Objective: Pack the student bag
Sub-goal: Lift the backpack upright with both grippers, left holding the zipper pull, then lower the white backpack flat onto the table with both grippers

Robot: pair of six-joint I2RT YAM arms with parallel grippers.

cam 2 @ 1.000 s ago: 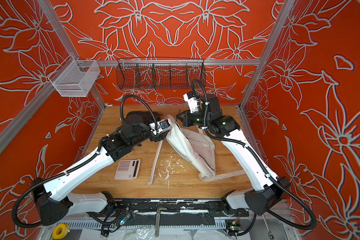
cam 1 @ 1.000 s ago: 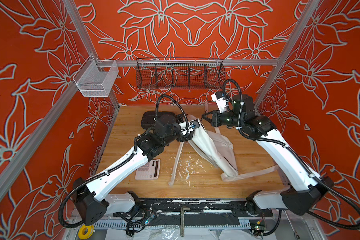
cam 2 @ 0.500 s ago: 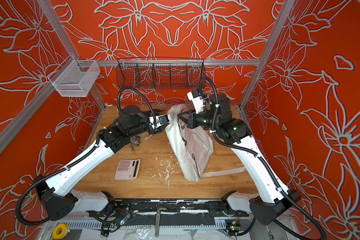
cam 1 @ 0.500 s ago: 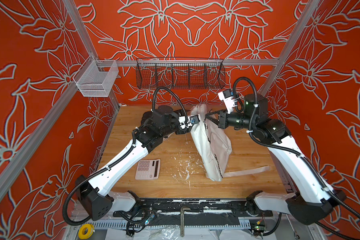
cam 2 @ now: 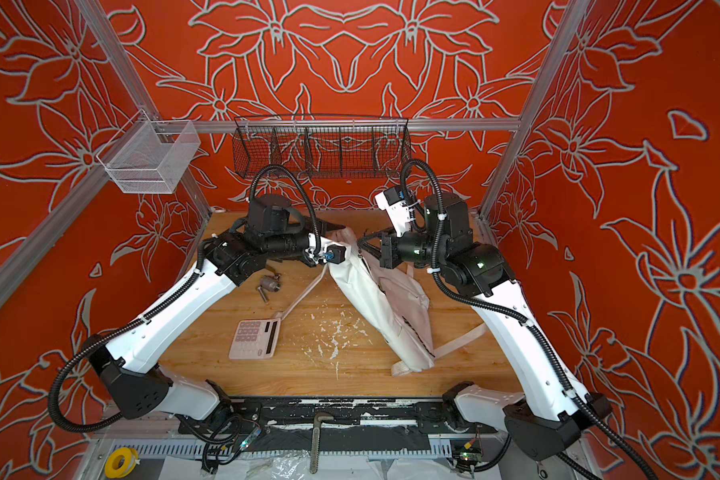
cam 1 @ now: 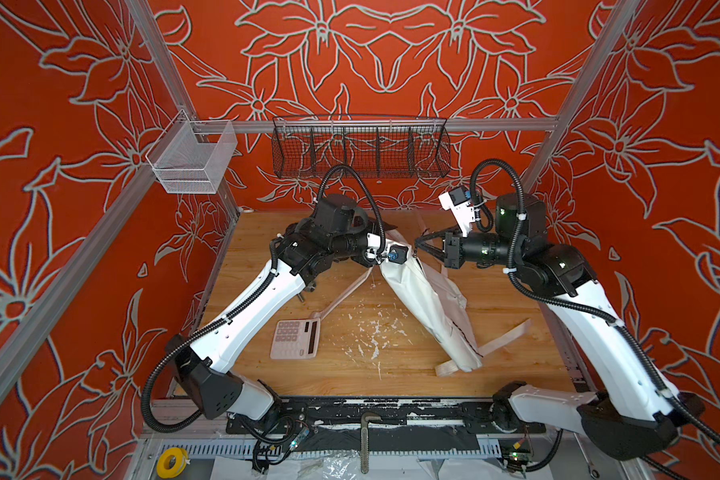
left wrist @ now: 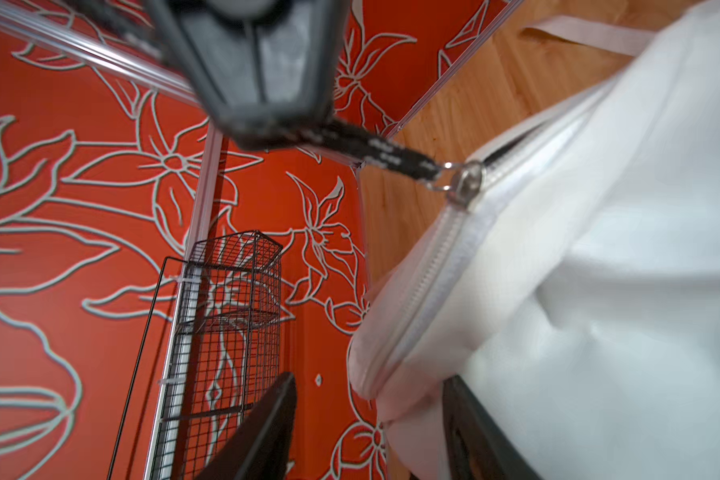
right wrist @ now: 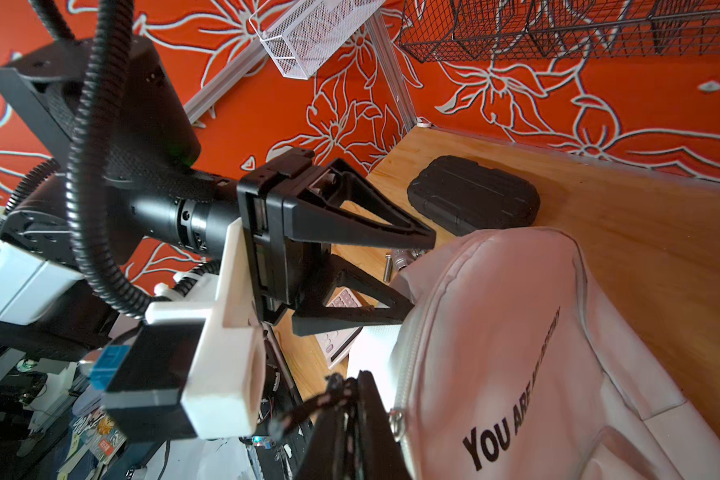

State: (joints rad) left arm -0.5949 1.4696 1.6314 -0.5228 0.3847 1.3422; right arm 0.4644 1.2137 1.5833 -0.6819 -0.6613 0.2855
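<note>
Now white flecks (cam 1: pixel 371 336) litter my desk (cam 1: pixel 350 382), wire basket (cam 1: pixel 360 151) at 12 o'clock; right gripper (cam 1: pixel 418 245) clamps the zipper cord (left wrist: pixel 383 153) of the student bag (cam 1: pixel 425 303), left gripper (right wrist: pixel 418 278) straddles its top, clamping unclear.

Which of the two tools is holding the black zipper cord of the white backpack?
The right tool, shut on the zipper cord; the left tool stands open around the top of the backpack.

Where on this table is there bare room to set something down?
Barest is the table strip along the front edge, in front of the calculator and the student bag. The wood between those two is free too, only flecked white. The back is crowded: left gripper, right gripper, bag top, black case.
</note>
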